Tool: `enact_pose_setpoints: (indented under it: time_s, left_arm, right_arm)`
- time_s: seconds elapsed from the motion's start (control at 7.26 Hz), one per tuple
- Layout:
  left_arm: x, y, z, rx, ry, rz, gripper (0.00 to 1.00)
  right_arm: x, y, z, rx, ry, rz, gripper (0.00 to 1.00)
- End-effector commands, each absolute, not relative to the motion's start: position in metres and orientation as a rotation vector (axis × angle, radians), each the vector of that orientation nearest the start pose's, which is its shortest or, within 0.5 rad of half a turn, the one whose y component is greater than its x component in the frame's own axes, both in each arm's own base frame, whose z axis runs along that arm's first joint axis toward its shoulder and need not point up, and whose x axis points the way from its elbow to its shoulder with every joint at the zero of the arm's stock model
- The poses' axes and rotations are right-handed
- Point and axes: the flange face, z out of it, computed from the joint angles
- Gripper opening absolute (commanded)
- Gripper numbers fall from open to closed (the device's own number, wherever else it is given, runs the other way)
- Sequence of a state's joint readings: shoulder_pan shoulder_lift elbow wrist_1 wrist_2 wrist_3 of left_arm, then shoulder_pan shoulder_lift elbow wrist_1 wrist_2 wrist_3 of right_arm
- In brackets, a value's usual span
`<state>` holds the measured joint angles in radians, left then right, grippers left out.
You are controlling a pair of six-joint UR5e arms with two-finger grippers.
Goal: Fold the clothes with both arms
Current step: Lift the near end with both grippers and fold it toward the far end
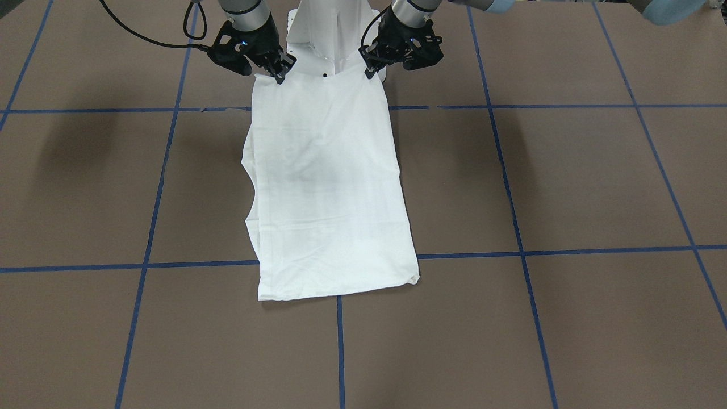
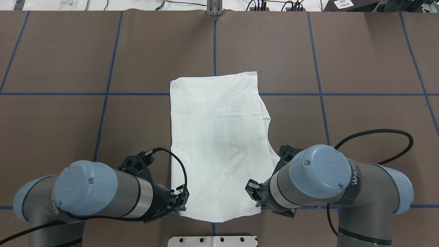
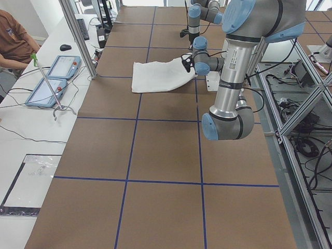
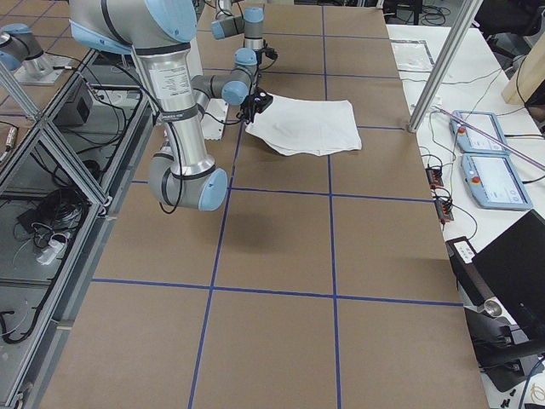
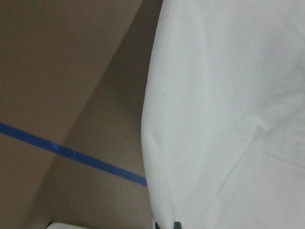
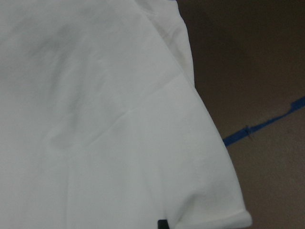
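Shirt (image 2: 216, 137) lies as a long strip on the counter (image 2: 68, 120). Our left gripper (image 2: 180, 201) and right gripper (image 2: 254, 192) each pinch a near corner. We'd lift together, keep that edge taut, and lay it squarely onto the far hem.
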<state>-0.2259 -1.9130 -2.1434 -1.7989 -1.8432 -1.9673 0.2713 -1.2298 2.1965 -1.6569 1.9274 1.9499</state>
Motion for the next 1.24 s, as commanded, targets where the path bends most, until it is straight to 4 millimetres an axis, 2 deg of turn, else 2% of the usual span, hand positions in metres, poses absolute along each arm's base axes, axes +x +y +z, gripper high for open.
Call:
enact_pose_setpoints:
  time_s: [0.0, 0.14, 0.28, 0.41, 0.55, 0.96, 1.1]
  left_arm:
    - [0.444, -0.195, 0.194, -0.359, 1.095, -0.371, 0.00]
    - [0.445, -0.200, 0.194, -0.353, 1.090, -0.380, 0.00]
    - [0.454, -0.205, 0.195, -0.344, 1.077, -0.382, 0.00]
    - [0.461, -0.238, 0.191, -0.304, 1.087, -0.425, 0.00]
    - [0.455, -0.267, 0.184, -0.271, 1.101, -0.469, 0.00]
    - [0.424, -0.348, 0.191, -0.134, 1.099, -0.534, 0.00]
    - [0.433, -0.376, 0.188, -0.109, 1.087, -0.558, 0.00]
  right_arm:
    - [-0.436, -0.209, 0.213, -0.461, -0.841, 0.397, 0.00]
    - [-0.439, -0.215, 0.201, -0.441, -0.873, 0.404, 0.00]
    - [-0.444, -0.238, 0.194, -0.415, -0.888, 0.435, 0.00]
    - [-0.436, -0.264, 0.196, -0.388, -0.892, 0.482, 0.00]
    - [-0.432, -0.280, 0.200, -0.357, -0.892, 0.501, 0.00]
    - [-0.423, -0.350, 0.209, -0.259, -0.884, 0.537, 0.00]
    - [-0.426, -0.381, 0.205, -0.227, -0.880, 0.556, 0.00]
